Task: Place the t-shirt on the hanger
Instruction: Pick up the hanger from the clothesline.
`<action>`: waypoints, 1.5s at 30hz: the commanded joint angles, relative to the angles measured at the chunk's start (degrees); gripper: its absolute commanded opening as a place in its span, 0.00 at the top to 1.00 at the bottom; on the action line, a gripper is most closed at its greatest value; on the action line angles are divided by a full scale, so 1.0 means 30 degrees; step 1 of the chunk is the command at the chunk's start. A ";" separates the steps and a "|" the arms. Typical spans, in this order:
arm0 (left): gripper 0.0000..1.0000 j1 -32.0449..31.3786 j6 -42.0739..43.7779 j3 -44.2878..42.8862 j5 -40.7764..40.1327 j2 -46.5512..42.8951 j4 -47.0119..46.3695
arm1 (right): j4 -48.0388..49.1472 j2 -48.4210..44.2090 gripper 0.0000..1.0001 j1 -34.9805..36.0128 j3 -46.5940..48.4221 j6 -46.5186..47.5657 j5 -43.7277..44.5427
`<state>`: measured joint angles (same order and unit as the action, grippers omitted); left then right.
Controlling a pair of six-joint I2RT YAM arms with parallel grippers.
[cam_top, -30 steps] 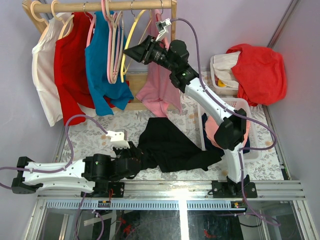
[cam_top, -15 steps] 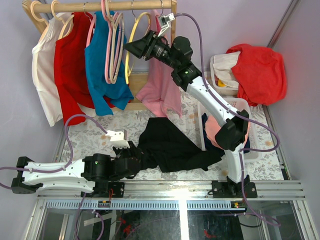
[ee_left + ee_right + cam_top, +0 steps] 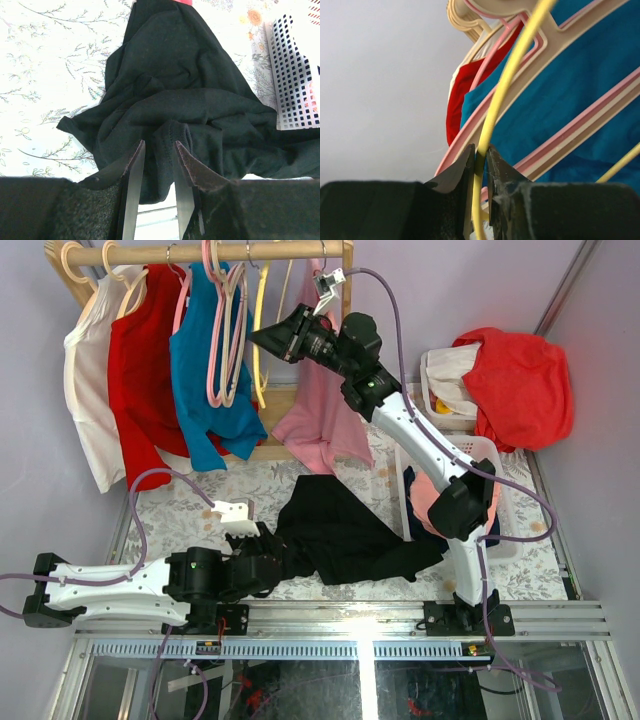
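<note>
top cam shows the black soft-cloth t-shirt [image 3: 345,535] crumpled on the floral bench [image 3: 170,502] by the left arm. only the left wrist cam shows the left jaws part open and empty above it. right wrist cam: right jaws clamped tight on the thin yellow plastic hanger [image 3: 492,112].

right gripper [image 3: 480,154] pinching the thin yellow hanger [image 3: 508,80], pink hangers [image 3: 555,144] behind it, blue shirt [image 3: 592,82], red shirt [image 3: 456,102] further back
</note>
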<state>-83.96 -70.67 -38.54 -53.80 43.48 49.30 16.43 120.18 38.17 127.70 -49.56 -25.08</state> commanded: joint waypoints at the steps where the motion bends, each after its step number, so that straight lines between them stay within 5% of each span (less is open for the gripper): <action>1: 0.72 -0.0122 -0.0290 -0.0509 -0.0968 -0.0018 0.0150 | 0.0827 -0.0544 0.85 -0.0039 0.0954 0.0230 -0.0333; 13: 0.72 -0.0150 -0.0204 -0.0480 -0.1023 -0.0218 0.0178 | 0.0984 -0.2272 1.00 -0.0290 -0.0415 -0.0975 -0.2133; 23: 0.71 -0.0168 -0.0557 -0.0423 -0.1297 -0.0741 0.0764 | 0.1158 -0.5968 1.00 -0.0734 -0.5512 -0.3015 -0.5790; 35: 0.70 -0.0185 -0.0224 -0.1037 -0.1257 0.0417 0.0372 | 0.0072 -1.5925 1.00 -0.0742 -1.5429 -0.2357 -0.8821; 45: 0.58 -0.0193 0.0306 -0.0628 -0.0348 0.2058 -0.1355 | -0.6420 -2.4096 1.00 -0.0742 -2.0201 0.0358 -0.7978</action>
<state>-84.29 -70.00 -40.36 -54.19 47.37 49.41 5.34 54.98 36.10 70.85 -51.96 -48.99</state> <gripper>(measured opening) 0.400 0.133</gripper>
